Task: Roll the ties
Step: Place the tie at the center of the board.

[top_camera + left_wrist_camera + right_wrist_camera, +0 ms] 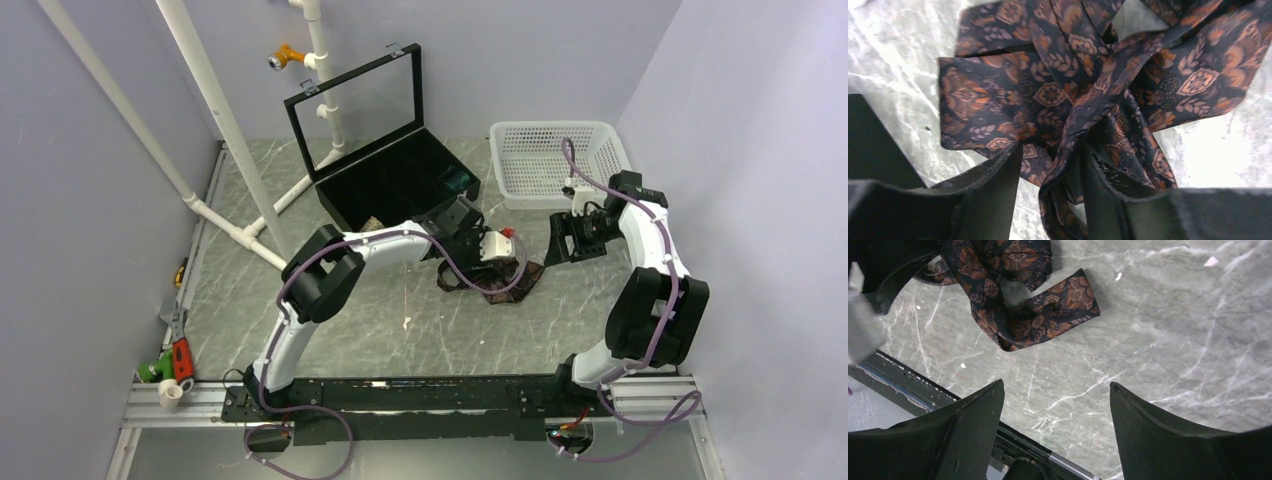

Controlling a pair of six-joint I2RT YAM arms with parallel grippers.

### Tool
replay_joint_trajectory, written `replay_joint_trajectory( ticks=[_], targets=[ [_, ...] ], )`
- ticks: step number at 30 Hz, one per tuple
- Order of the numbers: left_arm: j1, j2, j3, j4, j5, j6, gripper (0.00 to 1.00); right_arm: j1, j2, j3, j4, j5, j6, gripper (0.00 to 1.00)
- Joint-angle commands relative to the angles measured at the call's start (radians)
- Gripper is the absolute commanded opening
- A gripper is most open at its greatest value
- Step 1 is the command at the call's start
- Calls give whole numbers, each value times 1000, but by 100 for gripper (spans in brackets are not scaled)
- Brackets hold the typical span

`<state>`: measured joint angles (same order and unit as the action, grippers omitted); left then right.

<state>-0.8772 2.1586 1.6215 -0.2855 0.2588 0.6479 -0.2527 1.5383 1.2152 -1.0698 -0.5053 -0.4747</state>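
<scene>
The left arm (pixel 370 245) stretches forward and to the right, elbow bent. Its left claw (pixel 1052 149) points down with the jaws partly apart; whether they pinch anything is hard to tell. The right arm (pixel 650 250) folds upward and reaches left, and its right claw (pixel 1055 384) is tilted downward, jaws spread wide.

grey marble tbl (pixel 400 330) carries black case (pixel 400 185); white basket (pixel 555 160) r. of case, dark tie (pixel 512 283) just fwd of case.
</scene>
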Motion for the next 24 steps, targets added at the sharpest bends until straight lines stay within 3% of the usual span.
replay_joint_trajectory(
  ticks=[1, 4, 8, 12, 19, 24],
  targets=[
    [-8, -6, 67, -10, -76, -11, 37, -35, -65, 32, -5, -13, -6, 78],
    [-8, -94, 105, -28, -101, -82, 1, -39, -85, 15, 11, -22, -12, 78],
    [-8, -228, 235, -115, -151, -166, 0, -39, -130, -2, 52, -94, -7, 81],
    [7, -320, 430, -176, -271, -213, 0, -39, -220, -44, 157, -205, 20, 93],
    [29, -451, 491, -18, -528, -94, 0, -9, -275, -89, 304, -303, 56, 99],
    [40, -474, 510, 3, -624, -15, 0, 78, -289, -146, 393, -310, 86, 99]
  ],
)
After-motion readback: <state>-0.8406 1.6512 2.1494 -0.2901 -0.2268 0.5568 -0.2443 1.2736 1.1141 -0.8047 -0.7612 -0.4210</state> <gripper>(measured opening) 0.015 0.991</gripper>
